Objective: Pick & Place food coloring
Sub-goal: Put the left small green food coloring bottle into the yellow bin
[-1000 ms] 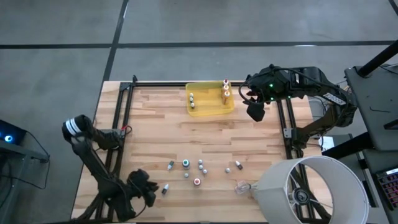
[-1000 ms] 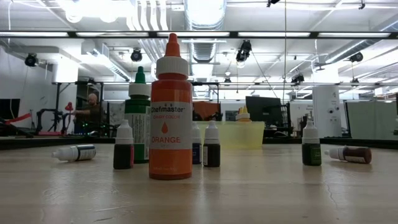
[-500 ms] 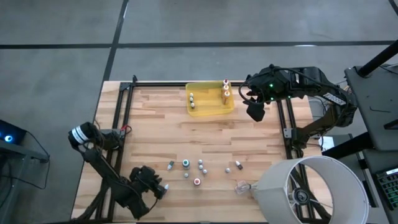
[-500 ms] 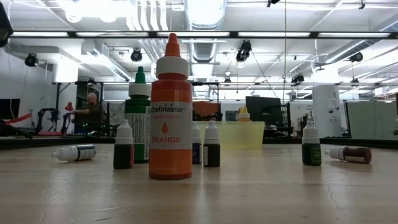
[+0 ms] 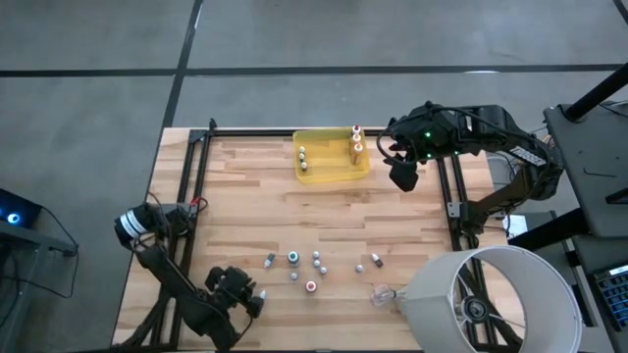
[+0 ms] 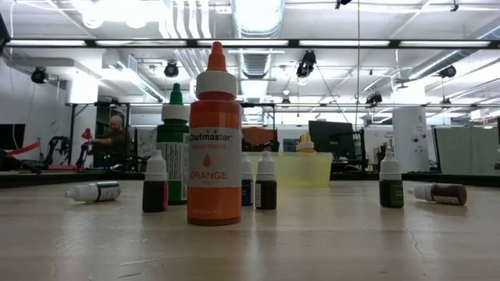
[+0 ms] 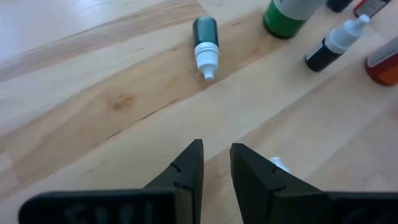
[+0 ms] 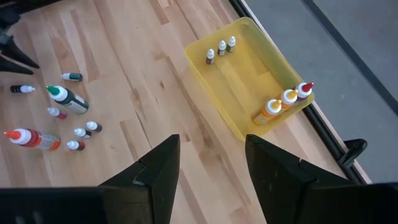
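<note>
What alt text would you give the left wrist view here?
The left end effector hovers right by a small white-tipped bottle, mostly hidden behind its right finger, with its fingers nearly together and nothing between them. Ahead of it a small dark green bottle with a white cap lies on its side, with more bottles standing beyond.

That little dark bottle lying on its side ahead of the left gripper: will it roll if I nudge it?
Probably. The bottle lies flat on smooth wood, and its body looks round, so a sideways touch may roll it. Its tapered white tip could curve its path. The left gripper looks nearly shut.

orange bottle [image 6: 214,148] upright, green bottle [image 6: 173,148] behind, table [image 6: 312,242]
</note>
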You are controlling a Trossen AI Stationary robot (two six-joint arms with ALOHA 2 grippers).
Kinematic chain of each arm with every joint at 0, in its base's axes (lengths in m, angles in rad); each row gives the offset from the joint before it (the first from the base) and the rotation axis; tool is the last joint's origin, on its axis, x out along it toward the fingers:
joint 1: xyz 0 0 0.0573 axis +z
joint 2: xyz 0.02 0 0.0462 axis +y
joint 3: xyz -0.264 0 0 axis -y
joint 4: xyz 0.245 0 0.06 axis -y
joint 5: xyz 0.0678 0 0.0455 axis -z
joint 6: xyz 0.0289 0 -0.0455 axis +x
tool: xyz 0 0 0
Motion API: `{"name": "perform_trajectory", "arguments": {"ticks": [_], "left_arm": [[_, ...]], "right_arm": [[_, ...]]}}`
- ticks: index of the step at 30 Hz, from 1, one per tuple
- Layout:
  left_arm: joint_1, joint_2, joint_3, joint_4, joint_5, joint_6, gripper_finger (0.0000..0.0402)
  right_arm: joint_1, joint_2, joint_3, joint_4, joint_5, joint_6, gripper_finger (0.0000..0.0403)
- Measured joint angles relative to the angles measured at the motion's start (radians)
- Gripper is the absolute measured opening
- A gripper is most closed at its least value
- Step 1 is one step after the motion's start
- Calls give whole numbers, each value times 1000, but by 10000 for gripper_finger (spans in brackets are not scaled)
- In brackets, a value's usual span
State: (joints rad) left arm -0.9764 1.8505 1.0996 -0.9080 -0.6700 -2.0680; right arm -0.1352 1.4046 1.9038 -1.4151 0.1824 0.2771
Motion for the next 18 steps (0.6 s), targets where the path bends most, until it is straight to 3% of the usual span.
{"name": "perform_trajectory", "arguments": {"ticks": [18], "left_arm": [[47, -12, -11, 27, -38, 42, 53]], "right_arm": [[0, 1, 0, 4, 0, 3, 173]]}}
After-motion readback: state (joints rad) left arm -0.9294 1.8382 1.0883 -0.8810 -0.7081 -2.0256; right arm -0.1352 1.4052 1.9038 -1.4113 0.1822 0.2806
